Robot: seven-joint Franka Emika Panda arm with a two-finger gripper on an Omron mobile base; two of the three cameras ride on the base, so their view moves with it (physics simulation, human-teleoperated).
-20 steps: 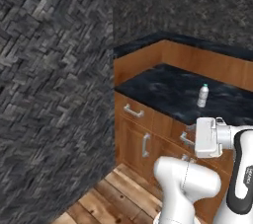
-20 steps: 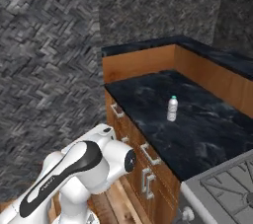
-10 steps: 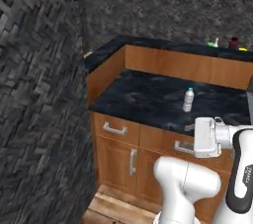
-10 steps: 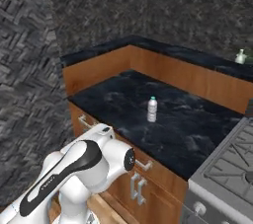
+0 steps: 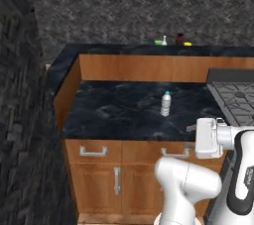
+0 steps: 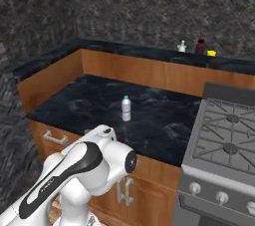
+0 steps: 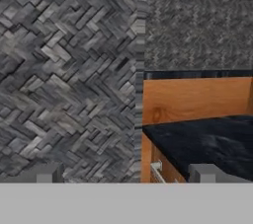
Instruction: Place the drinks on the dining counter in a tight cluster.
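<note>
The hand point(image 7: 126, 173) stands wide open and holds nothing; its two grey fingertips point(image 7: 207, 172) rise at the bottom of the hand view, facing a wood-panelled riser point(image 7: 197, 99) and a herringbone stone wall point(image 7: 69, 70), well short of any bottle.

Nearest to it, the short clear bottle with a light-blue cap point(image 5: 166, 104) stands upright and alone on the lower black marble surface over the drawers point(image 5: 119, 115), beside the stove point(image 6: 224, 135). That is not where it belongs.

Beyond the riser, on the long black white-veined dining surface point(image 5: 124, 49), the slim tan bottle with a white neck point(image 5: 164, 40) and the dark maroon bottle point(image 5: 179, 38) stand near each other, with a small yellow thing point(image 5: 187, 43) just beside them.

By my reading the task has barely begun: the clear bottle is not yet grasped, and must be carried up and set close against the other two.
</note>
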